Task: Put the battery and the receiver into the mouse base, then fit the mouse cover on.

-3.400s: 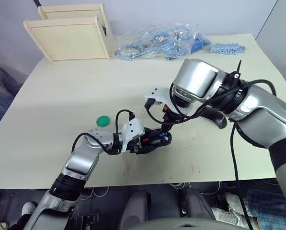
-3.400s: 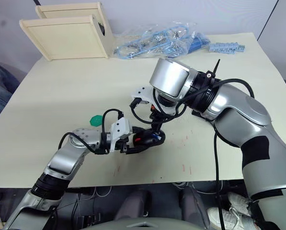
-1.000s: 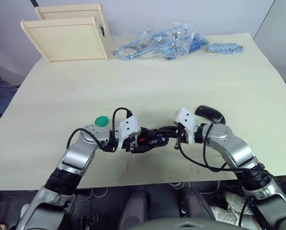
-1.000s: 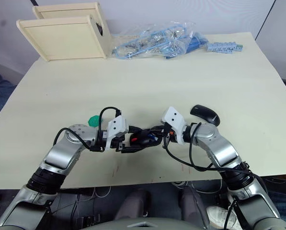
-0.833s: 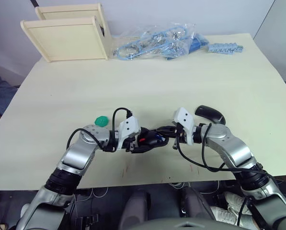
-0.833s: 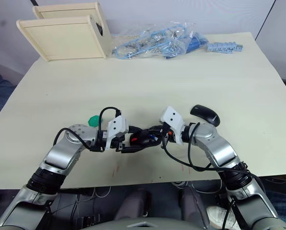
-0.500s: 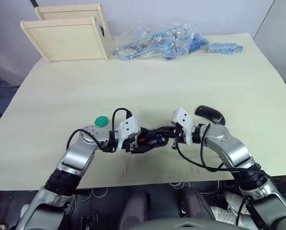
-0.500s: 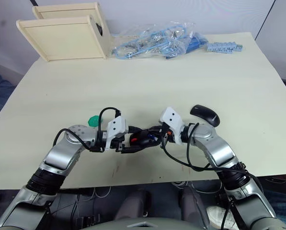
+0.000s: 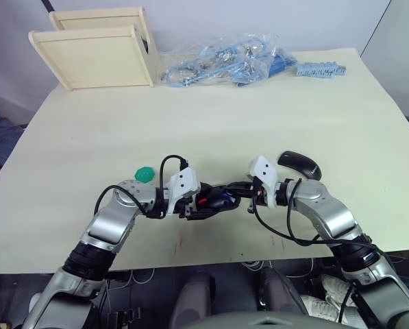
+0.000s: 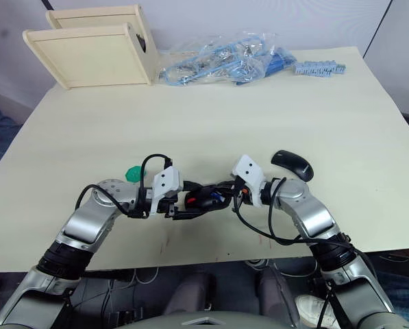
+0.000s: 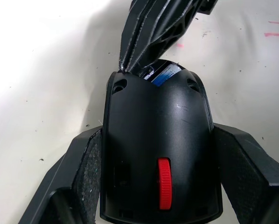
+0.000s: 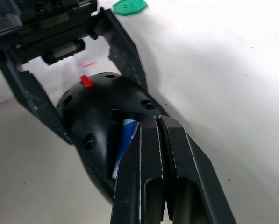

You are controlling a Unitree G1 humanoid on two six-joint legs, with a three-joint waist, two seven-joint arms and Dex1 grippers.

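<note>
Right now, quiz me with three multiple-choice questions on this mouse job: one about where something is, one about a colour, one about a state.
1. Where is the mouse cover?
A. Fitted on the mouse base
B. On the table beside the right arm
C. Against the wooden boxes

2. What colour is the scroll wheel on the mouse base?
A. Red
B. Green
C. White

3. How is the left hand?
A. Hanging open above the table
B. Closed on the green disc
C. Gripping the mouse base from both sides

Answers: 1 B, the black shell lies alone on the table. 2 A, the left wrist view shows it red. 3 C, its fingers press the base's flanks, while the shut right hand pokes at the battery.
</note>
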